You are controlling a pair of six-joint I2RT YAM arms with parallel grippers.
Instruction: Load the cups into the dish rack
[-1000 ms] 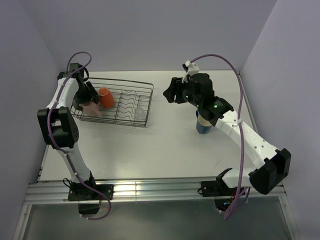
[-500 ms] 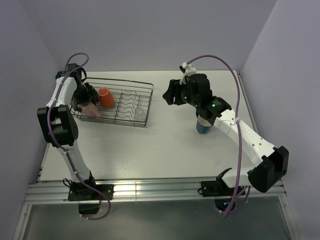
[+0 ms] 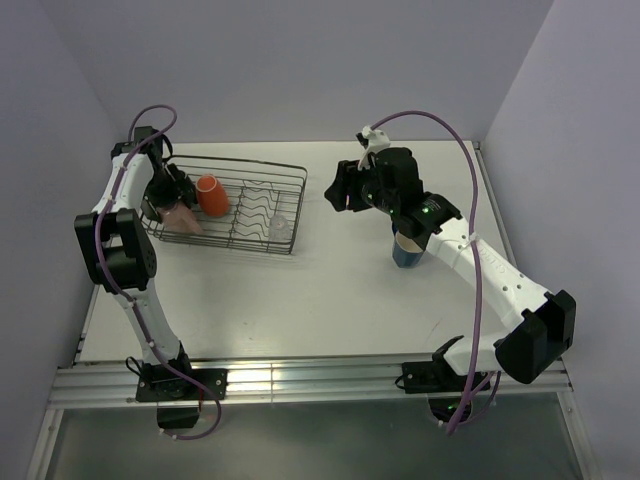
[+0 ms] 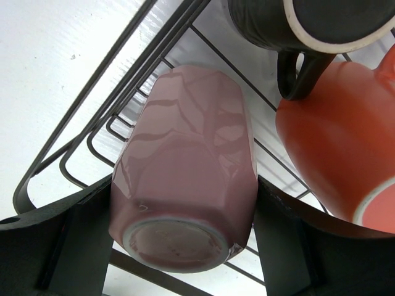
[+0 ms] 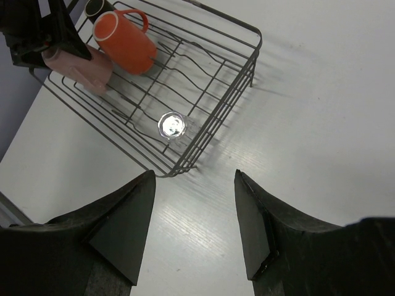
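Observation:
The dish rack [image 3: 300,210] stands at the far left of the table. In it lie an orange cup [image 3: 210,195], a pink cup [image 3: 183,218] and a clear glass tumbler [image 3: 279,226]. My left gripper [image 3: 172,202] reaches into the rack's left end, its fingers pressed against both sides of the pink cup [image 4: 185,154], which lies on the wires. Beside it are the orange cup [image 4: 333,135] and a dark brown cup [image 4: 308,21]. My right gripper [image 3: 340,190] hangs open and empty over the table, right of the rack [image 5: 256,46]. A blue cup [image 3: 407,252] stands under the right arm.
The rack's upright dividers [image 5: 185,68] run down its middle, with the tumbler [image 5: 172,125] near the front right corner. The purple back wall and side walls close in the table. The right arm's cable [image 3: 470,170] loops above the blue cup.
My right gripper has barely moved. The left wrist has shifted a little, with the pink cup staying in place between its fingers.

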